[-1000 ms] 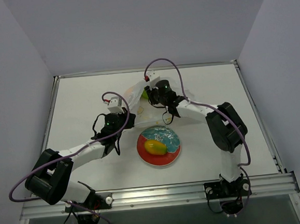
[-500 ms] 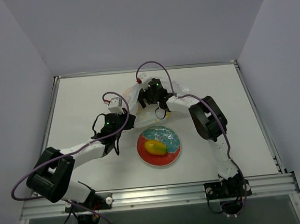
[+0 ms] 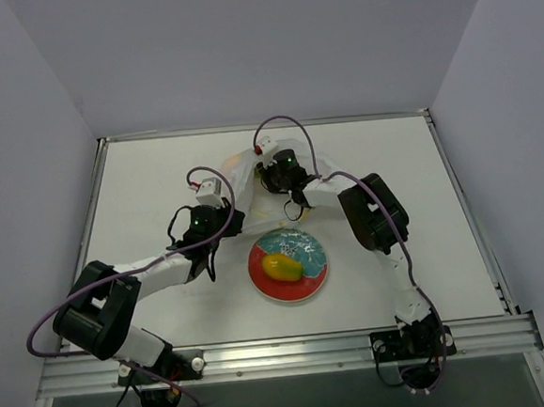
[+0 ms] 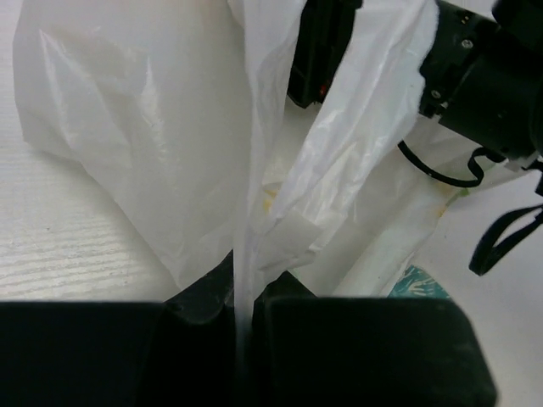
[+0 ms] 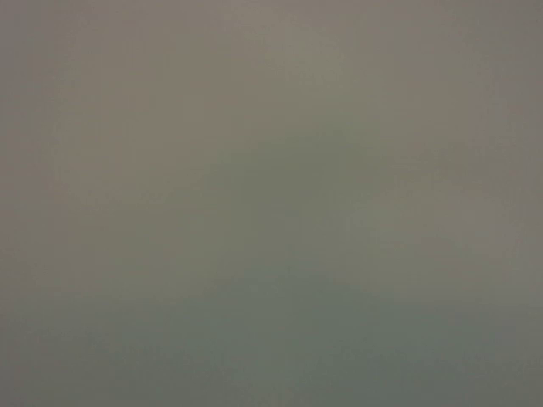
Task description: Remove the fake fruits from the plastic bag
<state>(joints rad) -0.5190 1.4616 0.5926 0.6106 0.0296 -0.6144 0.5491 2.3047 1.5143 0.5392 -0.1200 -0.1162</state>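
Overhead, the plastic bag [image 3: 239, 171] is found toward the far edge of the table [image 3: 139, 186], one yellow-orange fruit [image 3: 282, 267] on the plate [image 3: 313, 278]. Left wrist: the left gripper [image 4: 242, 298] is pinched on a bag fold. Right wrist: grey blur; right gripper [image 3: 269, 171] state cannot be told

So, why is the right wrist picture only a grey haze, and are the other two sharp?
Right wrist view: uniform grey-green blur, nothing in focus, perhaps the lens too close to something. Left wrist view: plastic bag sharp, mild sheen; left end effector a dark underexposed mass. Top external view: even light, sharp, soft shadows.
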